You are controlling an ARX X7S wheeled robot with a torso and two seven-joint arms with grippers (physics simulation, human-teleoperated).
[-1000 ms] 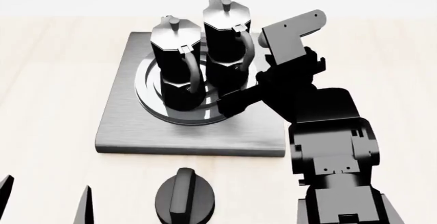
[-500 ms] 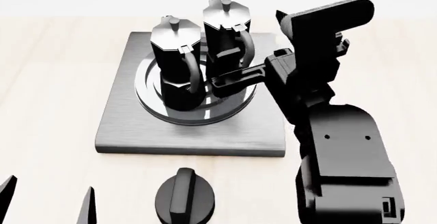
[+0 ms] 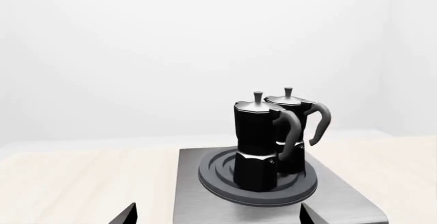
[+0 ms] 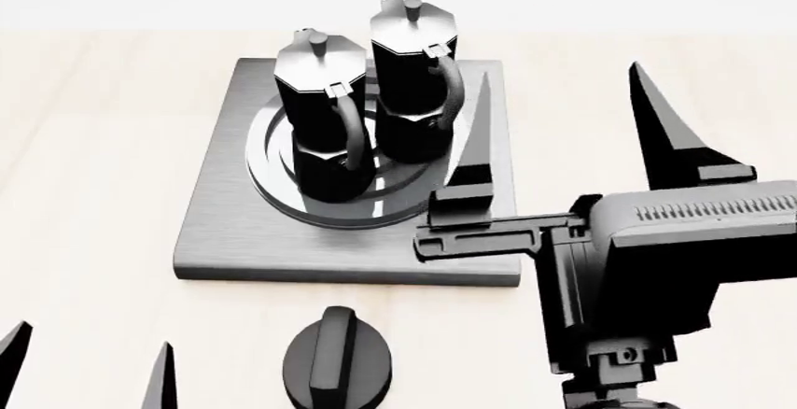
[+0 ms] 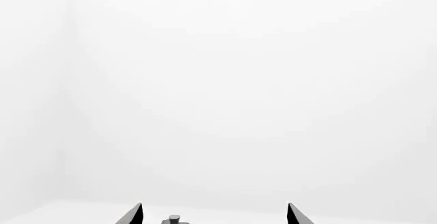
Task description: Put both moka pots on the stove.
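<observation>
Two black moka pots with silver lids stand upright side by side on the round burner of the grey stove [image 4: 224, 227]: the left pot [image 4: 321, 124] and the right pot [image 4: 415, 87]. My right gripper [image 4: 566, 138] is open and empty, raised to the right of the pots, clear of both. Its wrist view shows only a pot's lid knob [image 5: 175, 219] between the fingertips [image 5: 134, 215]. My left gripper [image 4: 85, 372] is open and empty at the near left. Its wrist view shows both pots [image 3: 256, 142] [image 3: 304, 124] on the stove [image 3: 198, 203].
A short black round knob with a ridge [image 4: 336, 362] sits on the light wooden table [image 4: 88, 148] in front of the stove. My right arm's dark body [image 4: 660, 269] fills the near right.
My right gripper has drawn back from the right pot's handle side, risen and turned, and now stands open and clear of it. The pots and the left gripper have not moved.
</observation>
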